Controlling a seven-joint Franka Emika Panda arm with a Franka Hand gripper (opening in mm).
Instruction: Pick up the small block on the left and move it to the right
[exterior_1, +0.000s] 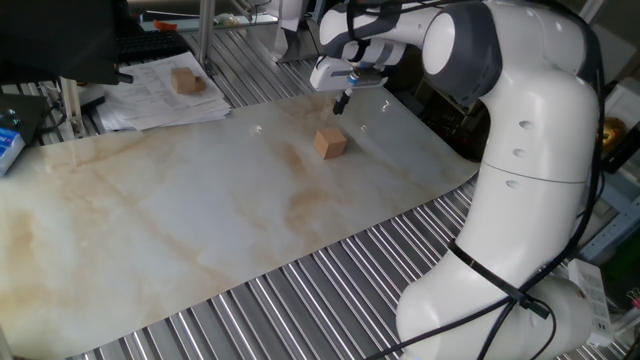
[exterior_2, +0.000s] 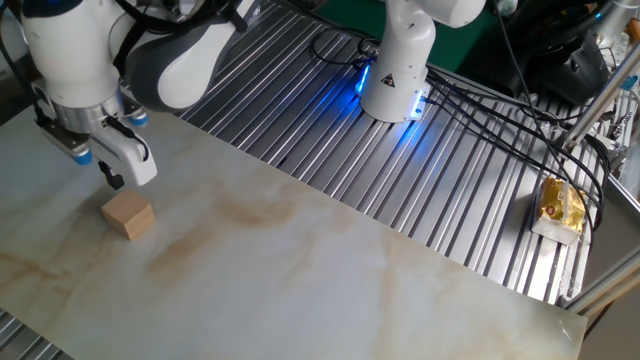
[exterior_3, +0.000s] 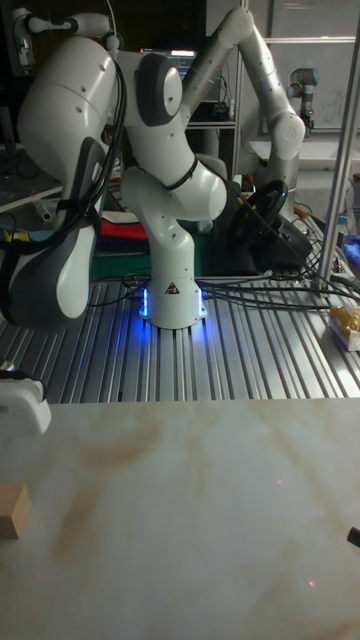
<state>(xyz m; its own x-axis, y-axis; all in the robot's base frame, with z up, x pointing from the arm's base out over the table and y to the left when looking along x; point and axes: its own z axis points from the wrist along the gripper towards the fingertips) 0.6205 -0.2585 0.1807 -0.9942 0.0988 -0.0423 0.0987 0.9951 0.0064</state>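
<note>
Currently in the approach step: end effector (exterior_2: 112, 176) poised just behind and above the small block (exterior_2: 128, 216), not touching it, holding nothing. Finger spacing: fully shut. Small block resting flat on the marbled worktop (exterior_1: 200, 230), near its far edge. Next move calls for centring over the block, descending with fingers opened astride it, then closing. Count: one block on the worktop, one second wooden block (exterior_1: 185, 80) on papers (exterior_1: 165, 100) beyond it, several arms.
</note>
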